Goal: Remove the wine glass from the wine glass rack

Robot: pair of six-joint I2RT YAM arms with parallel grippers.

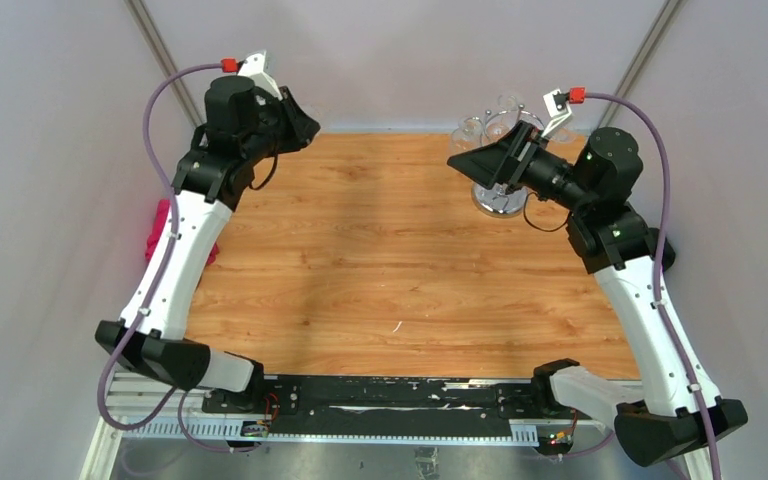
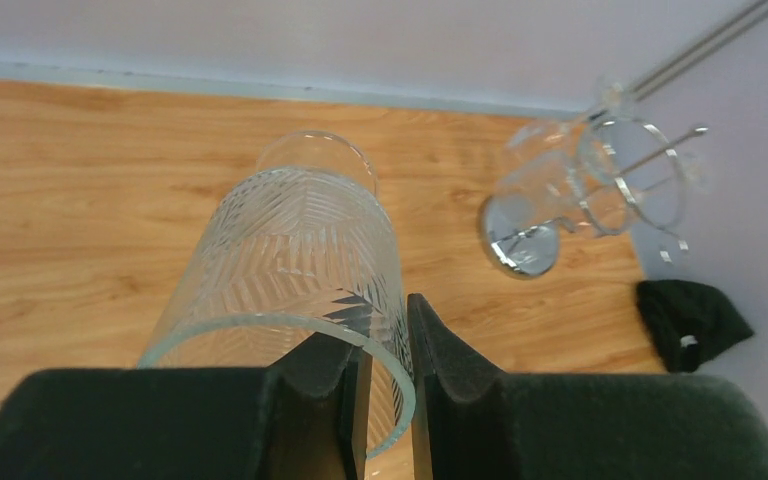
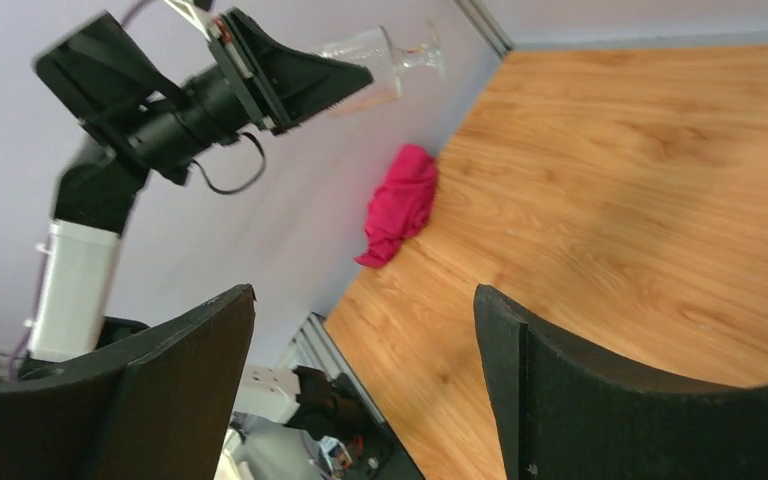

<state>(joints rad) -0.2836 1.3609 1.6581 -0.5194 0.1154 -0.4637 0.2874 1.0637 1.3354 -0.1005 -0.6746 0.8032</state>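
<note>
Clear patterned glass (image 2: 290, 250) is pinched at its rim between the pads of the left gripper (image 2: 390, 340), 1 inside the bowl and 1 outside. It is held on its side in the air over the far-left corner of the table (image 1: 380, 260), well apart from the rack (image 2: 600, 190). At the far right, the rack has other glasses (image 2: 550, 170) hanging on it. Beside it, the right gripper (image 3: 365, 330) is spread wide on nothing. A pink cloth (image 3: 400, 205) lies at the left edge.
</note>
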